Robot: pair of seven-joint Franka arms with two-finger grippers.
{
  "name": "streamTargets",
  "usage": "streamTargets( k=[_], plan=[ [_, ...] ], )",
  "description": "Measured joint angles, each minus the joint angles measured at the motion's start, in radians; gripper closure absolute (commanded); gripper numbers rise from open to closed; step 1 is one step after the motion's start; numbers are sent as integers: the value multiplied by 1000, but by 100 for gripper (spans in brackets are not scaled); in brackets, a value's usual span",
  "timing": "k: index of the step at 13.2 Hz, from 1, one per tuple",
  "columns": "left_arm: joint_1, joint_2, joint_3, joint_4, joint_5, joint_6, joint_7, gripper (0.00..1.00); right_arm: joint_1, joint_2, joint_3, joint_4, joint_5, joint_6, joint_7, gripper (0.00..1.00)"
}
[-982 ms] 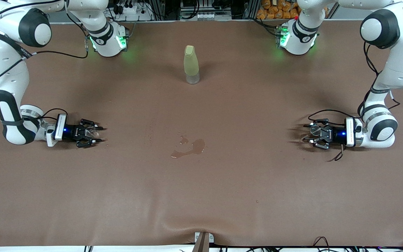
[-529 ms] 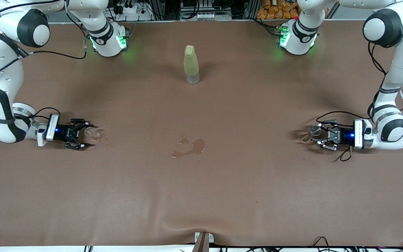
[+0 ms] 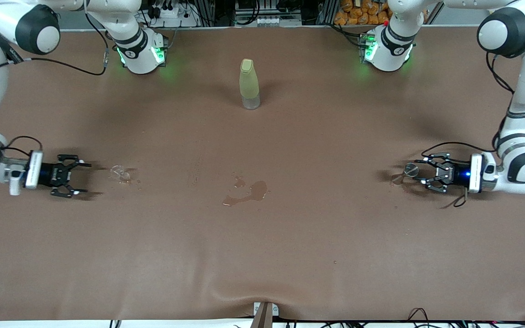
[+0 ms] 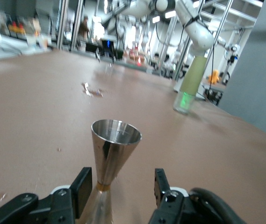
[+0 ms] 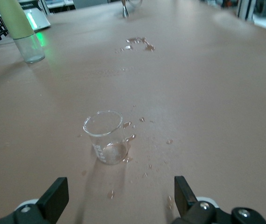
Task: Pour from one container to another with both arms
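Note:
A small clear glass beaker [image 3: 121,173] [image 5: 105,137] stands on the brown table, toward the right arm's end. My right gripper [image 3: 84,177] [image 5: 120,196] hovers low beside it, open and empty, a hand's width away. At the left arm's end a steel jigger [image 3: 410,169] [image 4: 115,149] stands upright. My left gripper [image 3: 418,171] [image 4: 121,189] is open with the jigger's waist between its fingers; one finger [image 4: 81,191] is close to it, and a wide gap separates it from the other.
A yellow-green bottle [image 3: 249,84] [image 4: 191,81] [image 5: 18,25] stands mid-table, farther from the front camera. A brownish puddle [image 3: 246,192] [image 5: 137,42] lies mid-table between the grippers. Droplets [image 5: 144,156] dot the cloth around the beaker.
Both grippers have drawn back toward their own ends of the table. The right one has left the beaker standing free. The left one has slid back until the jigger is at its fingertips.

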Motion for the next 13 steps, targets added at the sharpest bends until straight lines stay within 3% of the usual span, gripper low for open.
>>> streamTargets(
  k=[6,10,13],
  plan=[
    [5,-137,44,97,142,-2,-288,38,45,-199,-39,30,-225,21,488,0],
    [12,-323,94,123,310,22,-557,38,117,-401,-43,62,-422,20,942,0],
    [12,-427,120,124,350,50,-722,38,186,-523,-44,91,-537,9,1263,0]
  ],
)
